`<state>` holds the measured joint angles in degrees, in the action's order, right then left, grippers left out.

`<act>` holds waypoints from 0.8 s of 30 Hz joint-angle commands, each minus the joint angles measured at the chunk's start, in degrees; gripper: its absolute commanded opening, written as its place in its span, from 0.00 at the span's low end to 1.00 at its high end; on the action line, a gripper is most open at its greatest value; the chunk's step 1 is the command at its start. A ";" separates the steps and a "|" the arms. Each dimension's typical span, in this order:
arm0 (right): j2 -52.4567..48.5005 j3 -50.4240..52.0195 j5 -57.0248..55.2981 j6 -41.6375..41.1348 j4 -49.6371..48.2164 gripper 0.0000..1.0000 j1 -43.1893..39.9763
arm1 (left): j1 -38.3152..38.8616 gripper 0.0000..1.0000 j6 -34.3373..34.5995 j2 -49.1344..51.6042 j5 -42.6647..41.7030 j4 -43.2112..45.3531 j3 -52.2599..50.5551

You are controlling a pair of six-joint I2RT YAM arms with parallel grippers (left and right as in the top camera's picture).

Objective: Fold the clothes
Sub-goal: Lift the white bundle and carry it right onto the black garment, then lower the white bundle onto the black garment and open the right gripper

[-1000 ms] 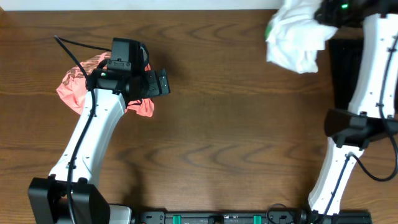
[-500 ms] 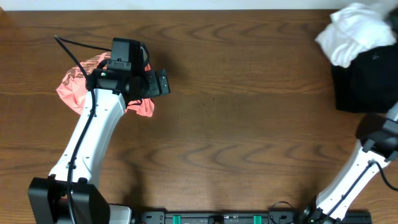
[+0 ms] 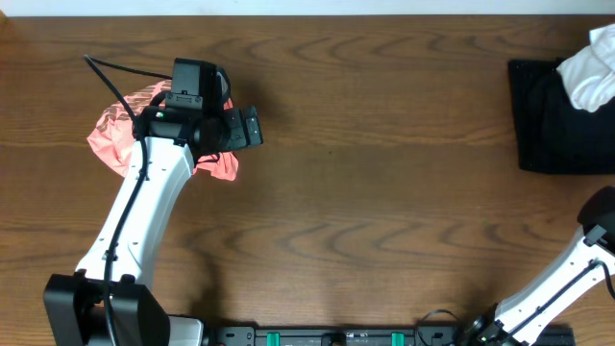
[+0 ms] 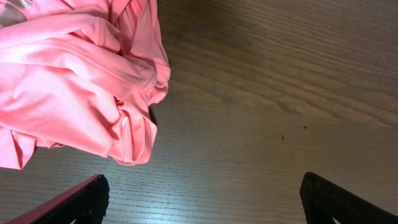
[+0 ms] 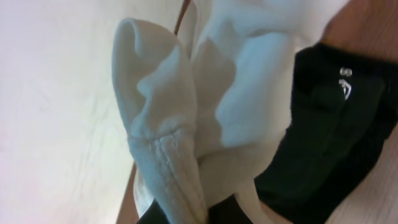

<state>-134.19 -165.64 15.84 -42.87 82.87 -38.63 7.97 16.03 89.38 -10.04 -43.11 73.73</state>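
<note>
At the far left of the wooden table (image 3: 384, 202), the coral-pink shirt (image 3: 113, 135) is seen lying in a crumpled heap, partly covered from above by the left arm (image 3: 144, 207). In the left wrist view the same shirt (image 4: 74, 81) is bunched into soft folds in the upper left, with a scrap of pale print just visible at the top corner. The left gripper (image 3: 253, 127) is held just beside the right edge of the heap. Its fingers are spread wide and released, and only bare wood grain is seen between the two dark fingertips (image 4: 87, 196). No fabric is touched by them.

The middle of the table is shown as plain brown wood.

At the far right, a black folded garment (image 3: 553, 125) is laid flat near the table's edge. The white T-shirt (image 3: 591, 77) is seen over its upper right corner, bunched and cut off by the frame. In the right wrist view the T-shirt (image 5: 180, 106) is gathered in thick folds close to the camera, with the black garment (image 5: 323, 137) below it. The right gripper is clenched on the white cloth, and its fingers are covered by the folds. Only the lower part of the right arm (image 3: 577, 279) is visible from overhead.
</note>
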 commanded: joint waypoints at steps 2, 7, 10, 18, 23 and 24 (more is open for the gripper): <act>2.64 -1.38 0.83 -3.74 -1.97 0.01 -0.07 | -0.31 0.98 -0.98 0.48 0.92 -0.04 -0.55; 2.60 0.35 -0.85 -9.44 -6.05 0.01 0.55 | -0.31 0.98 -0.98 0.48 0.92 -0.07 -0.57; 2.60 1.70 -4.50 -15.91 -5.99 0.01 1.51 | -0.28 0.98 -0.96 0.48 0.90 -0.07 -0.55; 2.60 11.23 -11.15 -24.79 -9.62 0.01 5.64 | -0.28 0.98 -0.96 0.48 0.90 -0.04 -0.55; 2.60 17.68 -10.88 -25.11 -18.18 0.01 7.67 | -0.28 0.98 -0.96 0.48 0.90 -0.04 -0.55; 2.60 18.29 -10.91 -25.90 -19.54 0.01 7.96 | -0.28 0.98 -0.96 0.48 0.90 -0.04 -0.57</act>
<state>-133.84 -148.75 6.13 -65.91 65.49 -31.68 7.97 16.03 89.38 -10.04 -43.11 73.73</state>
